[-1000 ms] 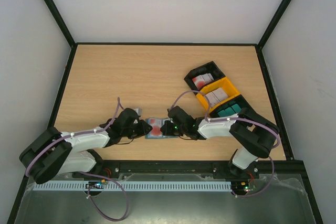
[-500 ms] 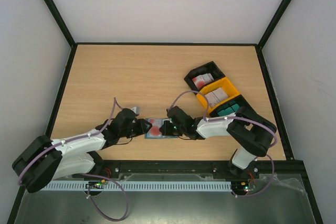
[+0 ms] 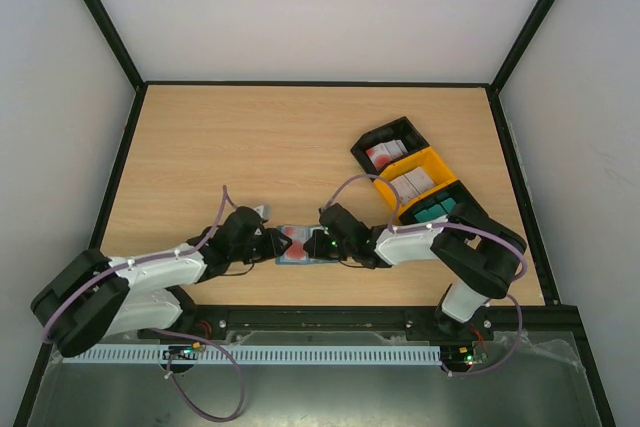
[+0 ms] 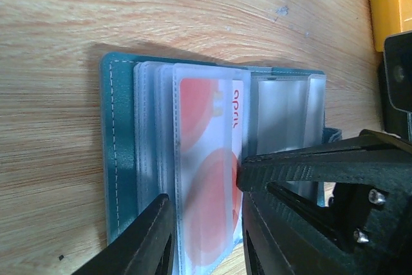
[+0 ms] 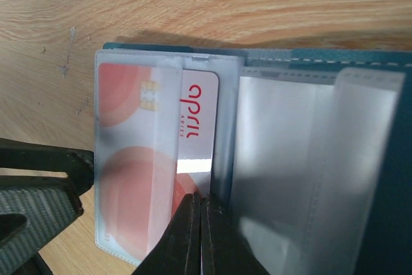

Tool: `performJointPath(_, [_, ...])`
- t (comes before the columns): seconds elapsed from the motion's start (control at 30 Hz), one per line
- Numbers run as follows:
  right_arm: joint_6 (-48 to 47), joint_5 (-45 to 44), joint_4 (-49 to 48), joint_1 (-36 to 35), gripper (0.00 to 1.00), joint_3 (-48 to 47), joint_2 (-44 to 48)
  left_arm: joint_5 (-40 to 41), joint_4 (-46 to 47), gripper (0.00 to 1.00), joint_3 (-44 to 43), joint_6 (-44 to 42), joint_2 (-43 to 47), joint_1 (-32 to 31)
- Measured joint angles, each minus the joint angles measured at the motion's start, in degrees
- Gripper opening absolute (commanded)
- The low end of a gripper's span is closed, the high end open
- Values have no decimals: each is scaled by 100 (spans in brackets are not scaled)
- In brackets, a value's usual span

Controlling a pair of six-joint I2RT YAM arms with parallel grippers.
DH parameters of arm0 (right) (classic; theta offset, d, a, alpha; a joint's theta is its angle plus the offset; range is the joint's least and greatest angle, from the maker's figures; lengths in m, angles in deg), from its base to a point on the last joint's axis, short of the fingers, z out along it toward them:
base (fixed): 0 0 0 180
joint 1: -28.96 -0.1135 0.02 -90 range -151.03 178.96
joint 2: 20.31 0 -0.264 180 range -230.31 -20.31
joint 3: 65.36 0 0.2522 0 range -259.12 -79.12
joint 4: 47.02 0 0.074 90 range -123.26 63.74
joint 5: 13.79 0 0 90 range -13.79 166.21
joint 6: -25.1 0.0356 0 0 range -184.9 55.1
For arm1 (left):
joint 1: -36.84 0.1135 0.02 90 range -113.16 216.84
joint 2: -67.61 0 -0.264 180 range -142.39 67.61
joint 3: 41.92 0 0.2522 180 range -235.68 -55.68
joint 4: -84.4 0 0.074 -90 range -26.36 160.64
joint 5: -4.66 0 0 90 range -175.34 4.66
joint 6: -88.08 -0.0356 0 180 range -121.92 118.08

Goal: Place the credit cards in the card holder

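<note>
Card holder (image 3: 300, 245) lies open, flat. I see credit card (image 5: 196, 127) partway in its clear sleeve (image 5: 122, 101); right gripper (image 5: 197, 199) pressed shut, tips on card's exposed end; left gripper (image 4: 203, 188) spread, straddling that sleeve.

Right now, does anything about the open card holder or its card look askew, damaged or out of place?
One thing: the credit card sits only partly inside its clear sleeve in the card holder. The strip with red lettering sticks out bare toward the spine. Nothing looks damaged or spilled.
</note>
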Motion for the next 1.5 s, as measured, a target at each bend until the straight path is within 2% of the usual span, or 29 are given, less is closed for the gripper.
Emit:
performJointPath(0.33, [81, -2, -153, 0, 2, 79, 0, -107, 181, 22, -2, -13, -232, -61])
performJointPath(0.57, [107, -2, -249, 0, 2, 127, 7, -120, 251, 22, 0, -15, -170, -125])
performJointPath(0.77, [98, -50, -328, -4, 8, 323, 234, -264, 422, 27, 0, -50, -181, -192])
performJointPath(1.03, [144, -660, 262, -4, 12, 350, 844, -479, 540, 35, -195, -186, -553, -264])
performJointPath(1.27, [332, -1467, 833, -4, 15, 365, 1650, -643, 658, 44, -490, -297, -868, -398])
performJointPath(1.5, [490, -2686, 1589, -2, 23, 387, 2739, -680, 673, 50, -868, -354, -1217, -588])
